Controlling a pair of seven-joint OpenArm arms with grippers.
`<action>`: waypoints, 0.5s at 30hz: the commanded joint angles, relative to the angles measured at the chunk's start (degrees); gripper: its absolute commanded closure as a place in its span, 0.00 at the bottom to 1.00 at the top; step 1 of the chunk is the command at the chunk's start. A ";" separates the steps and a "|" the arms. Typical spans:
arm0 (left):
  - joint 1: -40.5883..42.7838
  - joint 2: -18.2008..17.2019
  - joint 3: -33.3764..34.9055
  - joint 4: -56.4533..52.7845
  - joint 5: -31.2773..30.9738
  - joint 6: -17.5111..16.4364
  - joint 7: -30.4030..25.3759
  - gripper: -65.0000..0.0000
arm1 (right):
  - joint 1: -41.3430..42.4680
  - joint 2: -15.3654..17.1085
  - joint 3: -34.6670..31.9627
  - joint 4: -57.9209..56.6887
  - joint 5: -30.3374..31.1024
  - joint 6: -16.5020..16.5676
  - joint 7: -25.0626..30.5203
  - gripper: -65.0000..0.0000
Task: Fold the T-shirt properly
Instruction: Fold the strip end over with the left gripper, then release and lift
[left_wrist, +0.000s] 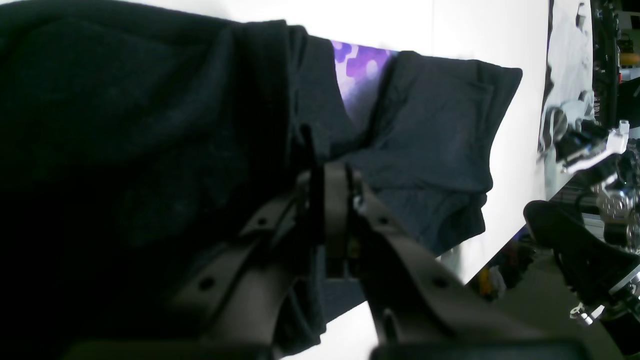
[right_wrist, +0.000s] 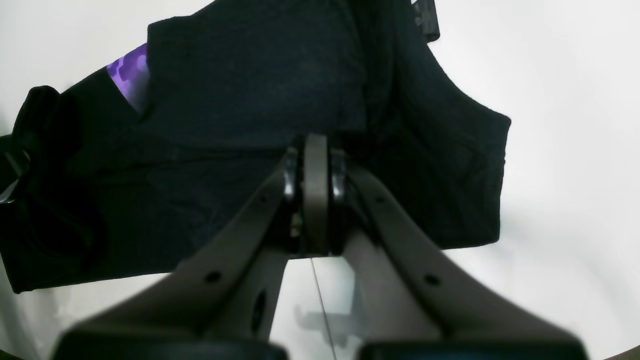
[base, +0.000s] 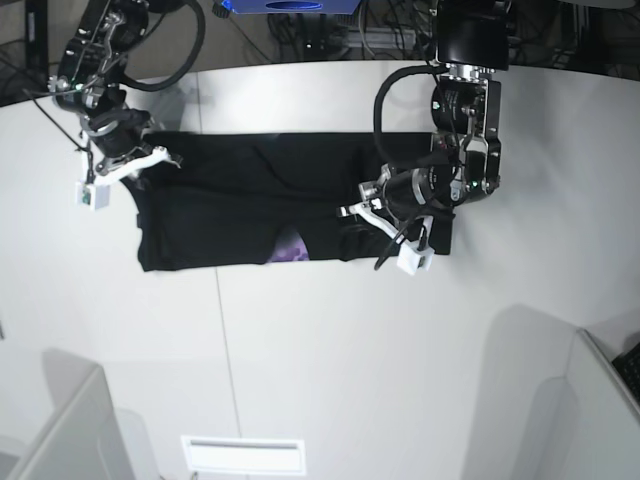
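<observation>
The black T-shirt lies stretched sideways across the far half of the white table. A patch of purple print shows at its near edge. My left gripper is over the shirt's right part. In the left wrist view its fingertips stand close together with a fold of black cloth pinched between them, and purple print lies beyond. My right gripper is at the shirt's left end. Its jaws are closed on the dark cloth, whose folds gather at the tips.
Grey box-like panels stand at the near left and near right corners. A slotted vent sits at the front edge. Cables and equipment crowd the space beyond the table's far edge. Workshop clutter lies past the table's side edge.
</observation>
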 joint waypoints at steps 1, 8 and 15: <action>-1.00 0.18 0.03 0.85 -1.30 -0.44 -0.41 0.79 | 0.58 0.29 -0.09 0.81 0.66 0.19 1.14 1.00; -1.00 1.32 2.32 1.29 -1.82 -0.53 -0.41 0.23 | 1.20 0.29 -0.01 0.72 0.57 0.19 1.14 1.00; 0.32 1.41 6.19 5.51 -1.82 -0.53 -0.59 0.16 | 5.60 2.84 0.08 -2.97 0.92 0.19 -0.35 1.00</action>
